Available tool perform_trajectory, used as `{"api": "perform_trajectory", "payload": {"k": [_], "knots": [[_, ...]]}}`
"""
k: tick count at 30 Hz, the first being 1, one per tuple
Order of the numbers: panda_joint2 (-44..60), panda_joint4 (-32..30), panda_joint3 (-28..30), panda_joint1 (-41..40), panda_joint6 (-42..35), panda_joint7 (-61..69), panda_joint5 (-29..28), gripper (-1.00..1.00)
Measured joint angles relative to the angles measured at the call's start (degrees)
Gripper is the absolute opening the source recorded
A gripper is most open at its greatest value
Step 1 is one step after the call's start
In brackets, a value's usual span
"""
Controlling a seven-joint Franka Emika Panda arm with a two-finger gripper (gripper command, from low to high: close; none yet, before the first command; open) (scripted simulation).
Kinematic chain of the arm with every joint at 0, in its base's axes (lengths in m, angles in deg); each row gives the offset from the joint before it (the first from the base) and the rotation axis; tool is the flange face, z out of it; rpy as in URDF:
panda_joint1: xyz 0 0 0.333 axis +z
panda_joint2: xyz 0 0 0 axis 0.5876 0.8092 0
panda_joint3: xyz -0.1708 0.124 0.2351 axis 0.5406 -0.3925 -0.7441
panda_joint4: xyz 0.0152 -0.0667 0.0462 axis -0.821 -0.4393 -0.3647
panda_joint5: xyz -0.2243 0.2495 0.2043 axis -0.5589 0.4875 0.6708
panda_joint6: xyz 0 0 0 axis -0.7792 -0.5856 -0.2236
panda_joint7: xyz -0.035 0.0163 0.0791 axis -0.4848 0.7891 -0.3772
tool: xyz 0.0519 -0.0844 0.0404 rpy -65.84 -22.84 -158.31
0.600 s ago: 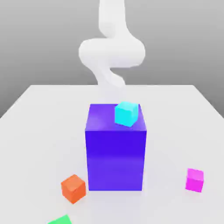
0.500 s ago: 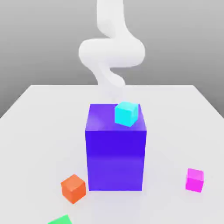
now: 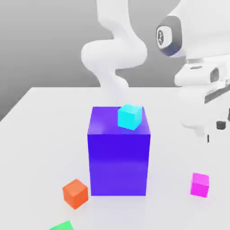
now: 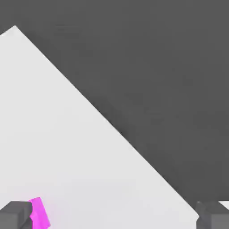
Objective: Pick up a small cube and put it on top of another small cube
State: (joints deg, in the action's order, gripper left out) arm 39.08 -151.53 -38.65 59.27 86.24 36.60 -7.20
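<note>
The white bench (image 3: 40,134) carries a tall blue-purple block (image 3: 118,161) near its middle, with a cyan cube (image 3: 130,117) sitting on the block's top, at the corner toward the exterior view's right and slightly turned against the block's edges. An orange cube (image 3: 75,193) rests on the bench just beside the block's lower corner on the exterior view's left, and part of a green cube (image 3: 63,226) shows at the bottom edge of that view. The pink cube (image 3: 200,184) lies on the bench well apart from the block, toward the exterior view's right, touching nothing. The arm's white hand (image 3: 202,96) hangs above the bench on that same side, higher than the pink cube and clear of it. In the hand view the tool (image 4: 114,217) stands wide open, its two dark grey fingertips (image 4: 15,214) far apart and nothing between them; the pink cube (image 4: 39,213) shows just beside one fingertip, lying on the bench below rather than held. The bench's straight edge runs diagonally through the hand view against the dark grey floor (image 4: 156,67).
</note>
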Motion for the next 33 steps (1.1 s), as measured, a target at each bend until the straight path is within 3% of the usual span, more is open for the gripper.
{"api": "perform_trajectory", "payload": {"k": [6, 11, 12, 19, 25, 33], "knots": [[12.37, -3.48, -0.68, 5.20, 6.25, 2.82, -6.86, 0.00], [22.76, -2.14, 1.70, 7.60, 14.08, 1.06, -10.52, 0.00], [24.38, -1.82, 2.10, 7.93, 15.38, 0.81, -10.83, -1.00], [24.56, -1.79, 2.13, 7.96, 15.46, 0.69, -11.00, -1.00], [14.46, -3.27, 0.60, 5.66, 6.76, 3.12, -7.65, -1.00], [16.96, 7.46, 11.92, -9.15, -2.24, 6.03, -1.54, -1.00]]}}
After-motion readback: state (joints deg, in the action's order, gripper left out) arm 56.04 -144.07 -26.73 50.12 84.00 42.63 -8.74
